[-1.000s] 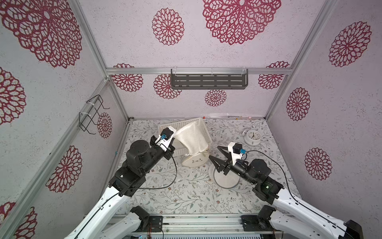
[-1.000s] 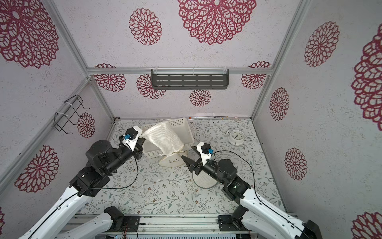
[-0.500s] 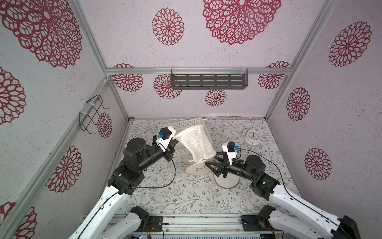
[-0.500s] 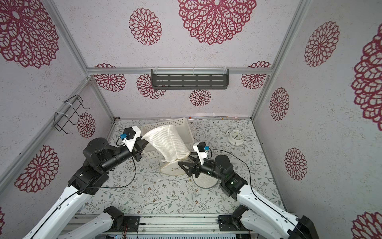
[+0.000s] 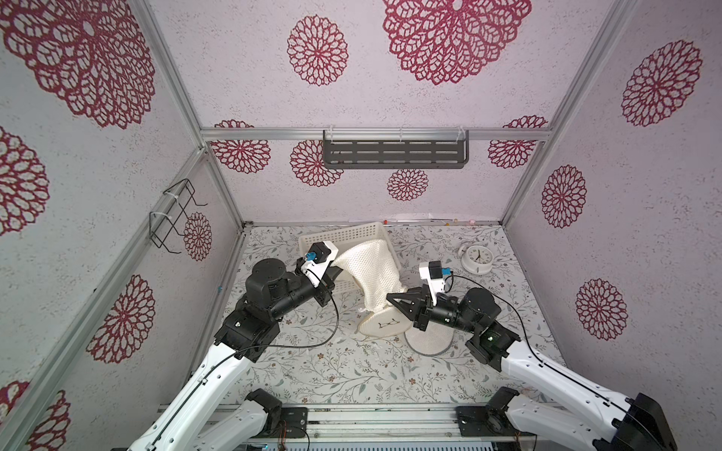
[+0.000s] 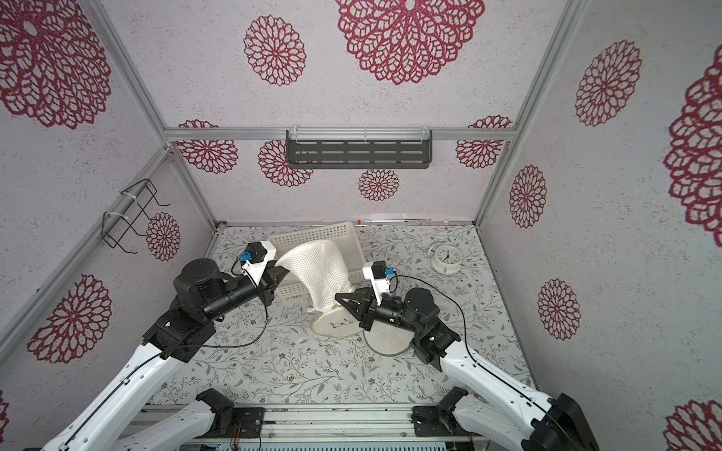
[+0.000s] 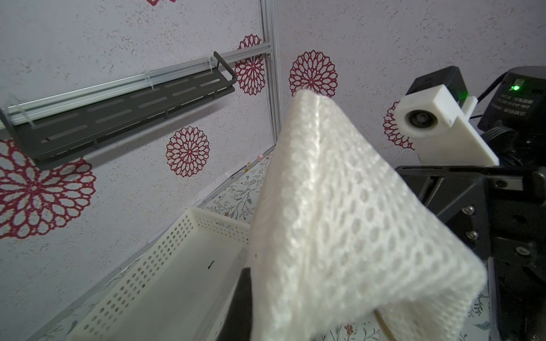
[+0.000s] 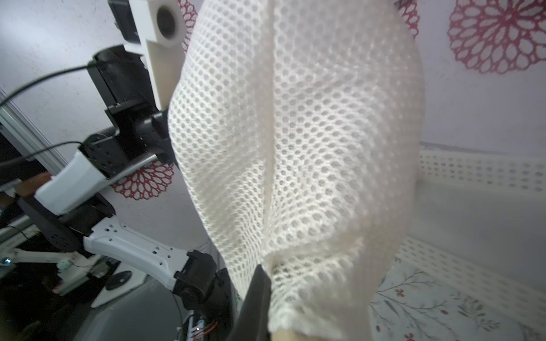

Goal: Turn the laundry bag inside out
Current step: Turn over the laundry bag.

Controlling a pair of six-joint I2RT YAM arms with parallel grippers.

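Note:
The laundry bag point(image 5: 371, 273) point(image 6: 318, 269) is white honeycomb mesh, held in the air above the table between my two grippers. Its round flat end point(image 5: 381, 325) with a small glasses mark hangs in the air. My left gripper point(image 5: 335, 270) point(image 6: 278, 274) is shut on the bag's upper edge near the basket. My right gripper point(image 5: 392, 300) point(image 6: 340, 300) is shut on the mesh low down, just above the round end. The left wrist view shows mesh point(image 7: 339, 221) draped over one dark finger point(image 7: 240, 298). In the right wrist view the mesh point(image 8: 295, 133) is pinched against a dark finger point(image 8: 257, 301).
A white perforated basket point(image 5: 344, 235) point(image 6: 312, 233) stands tilted behind the bag. A round white mesh disc point(image 5: 428, 341) lies under the right arm. A white alarm clock point(image 5: 477, 257) stands at the back right. A grey shelf point(image 5: 394, 154) and a wire rack point(image 5: 174, 218) hang on the walls.
My right gripper, open a second ago, moved left to the bag and shut on its lower mesh. The left gripper moved the bag's top slightly down and to the right.

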